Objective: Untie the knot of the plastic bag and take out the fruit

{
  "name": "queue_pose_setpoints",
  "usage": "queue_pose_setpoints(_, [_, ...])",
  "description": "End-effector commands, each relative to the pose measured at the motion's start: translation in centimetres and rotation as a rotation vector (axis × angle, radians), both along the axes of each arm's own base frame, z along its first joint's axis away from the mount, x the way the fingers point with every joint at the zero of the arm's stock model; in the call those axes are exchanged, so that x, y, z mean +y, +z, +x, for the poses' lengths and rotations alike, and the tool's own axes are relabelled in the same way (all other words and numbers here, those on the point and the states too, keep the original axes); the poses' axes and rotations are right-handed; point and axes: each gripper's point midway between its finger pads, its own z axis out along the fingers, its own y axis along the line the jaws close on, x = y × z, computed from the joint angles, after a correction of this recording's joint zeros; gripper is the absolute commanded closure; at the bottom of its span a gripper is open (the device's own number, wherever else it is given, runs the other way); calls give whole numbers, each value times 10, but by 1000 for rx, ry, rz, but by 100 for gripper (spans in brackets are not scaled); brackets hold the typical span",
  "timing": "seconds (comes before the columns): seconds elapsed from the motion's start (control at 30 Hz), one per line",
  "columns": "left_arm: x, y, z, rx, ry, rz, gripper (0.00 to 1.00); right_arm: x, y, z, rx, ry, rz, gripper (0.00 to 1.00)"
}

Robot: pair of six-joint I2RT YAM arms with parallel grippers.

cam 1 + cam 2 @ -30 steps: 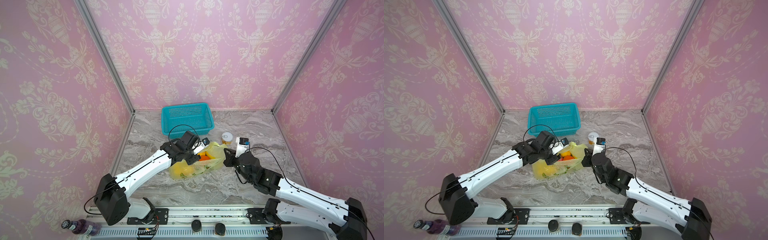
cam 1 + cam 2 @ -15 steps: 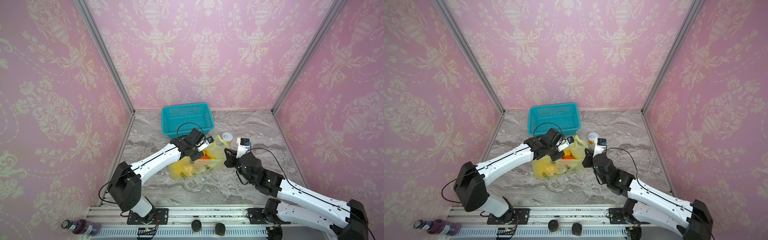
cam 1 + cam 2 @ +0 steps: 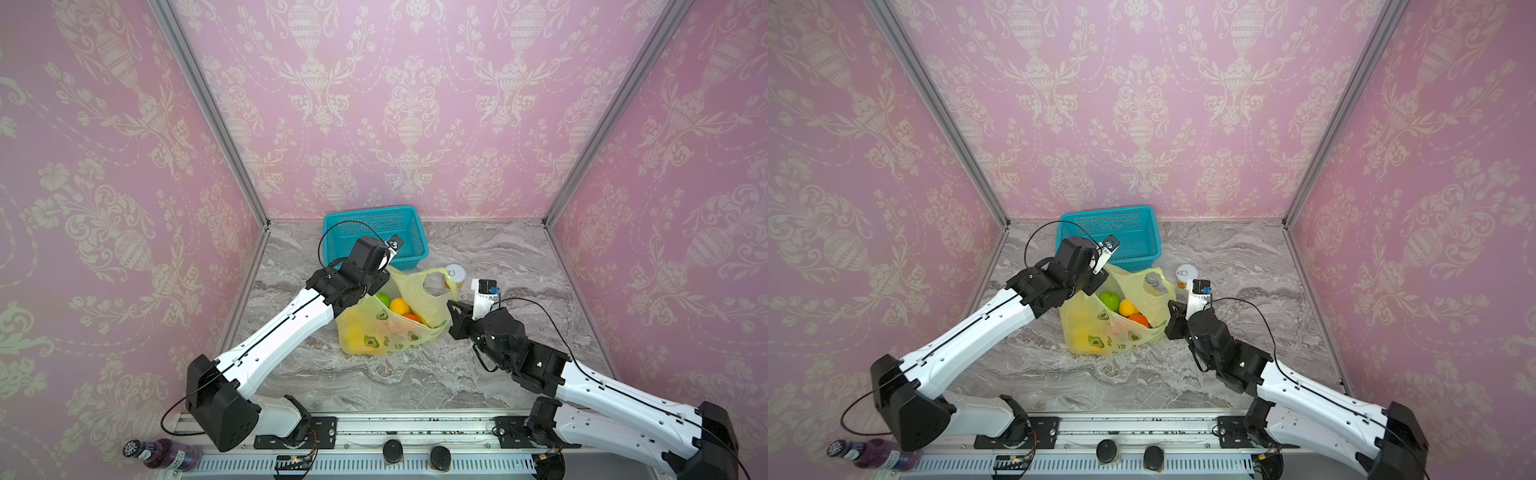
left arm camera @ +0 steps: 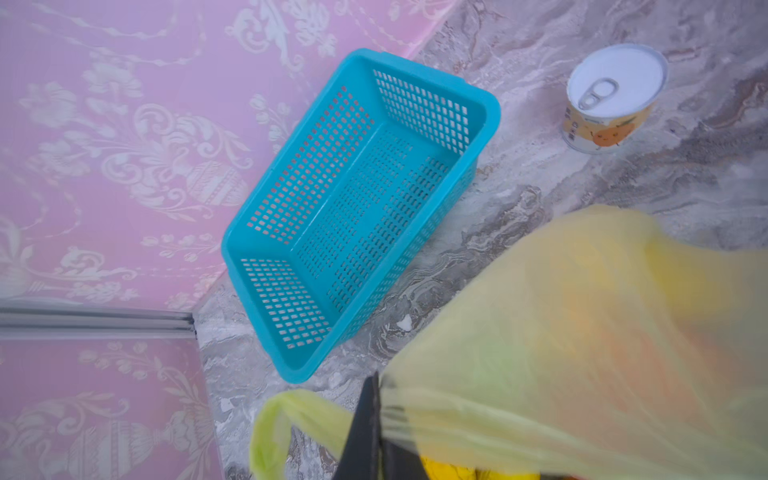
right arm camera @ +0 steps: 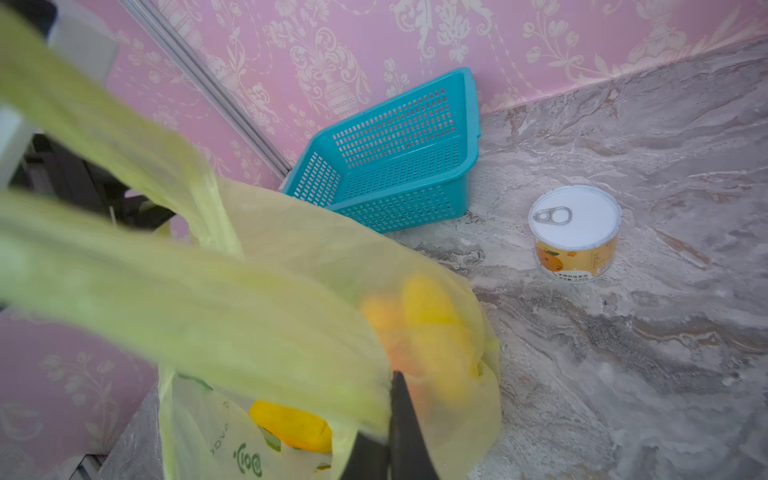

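The plastic bag (image 3: 388, 332) lies mid-table, yellow-green with avocado prints, its mouth pulled wide between my two grippers. My left gripper (image 4: 376, 384) is shut on the bag's rim on its left, far side. A loose handle loop (image 4: 266, 419) hangs beside it. Shut on the rim opposite, my right gripper (image 5: 392, 378) holds the right side of the bag (image 3: 1158, 322). Fruit shows in the mouth: a green one (image 3: 382, 299), a yellow-orange one (image 3: 399, 306) and an orange one (image 3: 411, 318). More yellow fruit (image 5: 291, 424) shows through the film. The knot is out of view.
A teal mesh basket (image 3: 374, 235) stands behind the bag against the back wall. A small pull-tab can (image 3: 454, 276) stands just right of the bag's far handle (image 3: 436, 272). A purple bottle (image 3: 162, 453) lies by the front rail at the left. Pink walls close three sides.
My left gripper has closed on the bag's left rim and drawn it back toward the basket, so the mouth gapes wider. The right gripper has kept its grip and place.
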Motion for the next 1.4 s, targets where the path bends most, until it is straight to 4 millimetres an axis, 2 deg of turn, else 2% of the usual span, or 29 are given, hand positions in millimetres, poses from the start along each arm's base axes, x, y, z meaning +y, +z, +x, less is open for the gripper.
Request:
queue_pose_setpoints(0.0, [39, 35, -9, -69, 176, -48, 100, 27, 7, -5, -25, 129, -38, 100])
queue_pose_setpoints(0.17, [65, 67, -38, -84, 267, -153, 100, 63, 12, -5, -29, 238, -70, 100])
queue_pose_setpoints(0.33, [119, 103, -65, -114, 501, -181, 100, 96, 26, 7, -49, 294, -77, 100])
queue_pose_setpoints(0.47, [147, 108, -77, -133, 610, -175, 100, 109, 27, 21, -44, 282, -117, 100])
queue_pose_setpoints(0.57, [127, 83, -78, -96, 536, -308, 100, 108, 16, 29, -12, 255, -152, 100])
queue_pose_setpoints(0.63, [110, 54, -76, -59, 492, -419, 100, 101, 2, 34, 16, 221, -183, 100])
queue_pose_setpoints(0.73, [94, 10, -73, -3, 462, -475, 100, 83, -20, 40, 54, 153, -226, 100])
queue_pose_setpoints(0.8, [86, -8, -73, 47, 465, -516, 100, 69, -33, 44, 76, 110, -240, 100])
queue_pose_setpoints(0.9, [71, -21, -72, 120, 437, -551, 100, 54, -46, 47, 104, 72, -250, 99])
queue_pose_setpoints(1.0, [61, -40, -63, 87, 410, -625, 100, 49, -49, 45, 114, 77, -268, 89])
queue_pose_setpoints(1.07, [57, -59, -58, 56, 387, -636, 100, 52, -46, 40, 116, 105, -270, 70])
queue_pose_setpoints(1.13, [63, -85, -53, 22, 403, -591, 100, 54, -41, 33, 108, 132, -272, 45])
queue_pose_setpoints(1.2, [67, -97, -53, 48, 433, -552, 100, 55, -38, 25, 95, 143, -275, 26])
queue_pose_setpoints(1.3, [58, -105, -53, 82, 397, -556, 100, 59, -39, 16, 94, 143, -253, 12])
queue_pose_setpoints(1.37, [60, -102, -54, 77, 398, -556, 100, 67, -43, 11, 103, 161, -239, 7])
